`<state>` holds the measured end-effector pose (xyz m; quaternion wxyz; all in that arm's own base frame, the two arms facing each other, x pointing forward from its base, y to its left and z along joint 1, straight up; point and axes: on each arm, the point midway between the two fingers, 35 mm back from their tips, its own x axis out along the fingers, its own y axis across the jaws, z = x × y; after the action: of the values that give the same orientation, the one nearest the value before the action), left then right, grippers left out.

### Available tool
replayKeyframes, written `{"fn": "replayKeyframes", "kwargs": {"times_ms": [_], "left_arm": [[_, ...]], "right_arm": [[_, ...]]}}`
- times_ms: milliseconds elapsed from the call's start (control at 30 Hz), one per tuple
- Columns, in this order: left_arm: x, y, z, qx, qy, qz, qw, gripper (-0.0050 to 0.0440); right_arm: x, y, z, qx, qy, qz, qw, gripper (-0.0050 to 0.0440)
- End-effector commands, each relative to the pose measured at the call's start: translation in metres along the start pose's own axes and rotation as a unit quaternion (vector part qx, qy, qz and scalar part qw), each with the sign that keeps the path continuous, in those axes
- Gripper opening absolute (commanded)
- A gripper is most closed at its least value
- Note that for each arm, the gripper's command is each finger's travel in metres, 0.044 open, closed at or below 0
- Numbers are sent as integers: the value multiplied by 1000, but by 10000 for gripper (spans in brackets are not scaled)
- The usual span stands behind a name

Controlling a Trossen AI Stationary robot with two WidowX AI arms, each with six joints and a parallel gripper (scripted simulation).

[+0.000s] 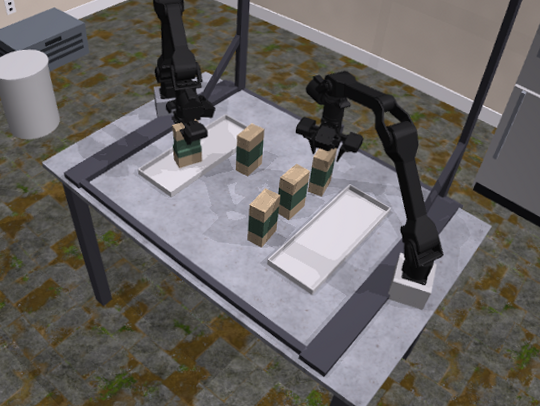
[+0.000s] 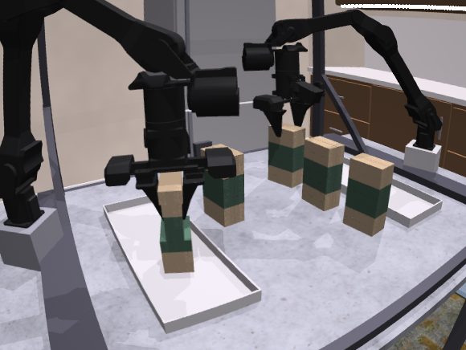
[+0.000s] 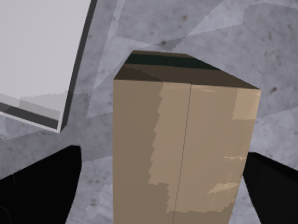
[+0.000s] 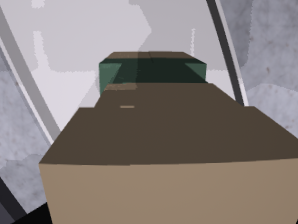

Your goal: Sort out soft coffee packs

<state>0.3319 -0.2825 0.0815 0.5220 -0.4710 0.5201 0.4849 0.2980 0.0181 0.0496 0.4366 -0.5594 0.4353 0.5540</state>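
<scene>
My right gripper is shut on a coffee pack, whose upper part is pressed in narrower. That pack is upright, slightly tilted, within the right arm's tray; contact with its floor is unclear. My left gripper is open at the top of the rear pack; contact is unclear. The middle pack, the front pack and another pack stand on the bench.
The left arm's tray lies flat, and no pack shows in it. It lies between the three-pack row and the left arm's base. Dark frame rails run along the bench edges.
</scene>
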Motion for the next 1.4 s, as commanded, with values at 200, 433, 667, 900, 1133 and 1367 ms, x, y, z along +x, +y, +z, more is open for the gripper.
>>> {"fn": "replayKeyframes", "kwargs": {"times_ms": [200, 433, 667, 900, 1133, 1367], "left_arm": [[-42, -3, -3, -3, 17, -19, 1000, 354], [-41, 22, 3, -3, 17, -18, 1000, 354], [-39, 62, 13, -3, 16, -17, 1000, 354], [-38, 118, 27, -3, 16, -15, 1000, 354], [-37, 140, 32, -3, 16, -14, 1000, 354], [-37, 140, 32, -3, 16, -14, 1000, 354]], "right_arm": [[3, -2, 0, -1, -1, -7, 1000, 108], [3, -2, 0, -1, -1, -7, 1000, 108], [3, -2, 0, -1, -1, -7, 1000, 108], [3, -2, 0, -1, -1, -7, 1000, 358], [3, -2, 0, -1, -1, -7, 1000, 358], [3, -2, 0, -1, -1, -7, 1000, 358]]}}
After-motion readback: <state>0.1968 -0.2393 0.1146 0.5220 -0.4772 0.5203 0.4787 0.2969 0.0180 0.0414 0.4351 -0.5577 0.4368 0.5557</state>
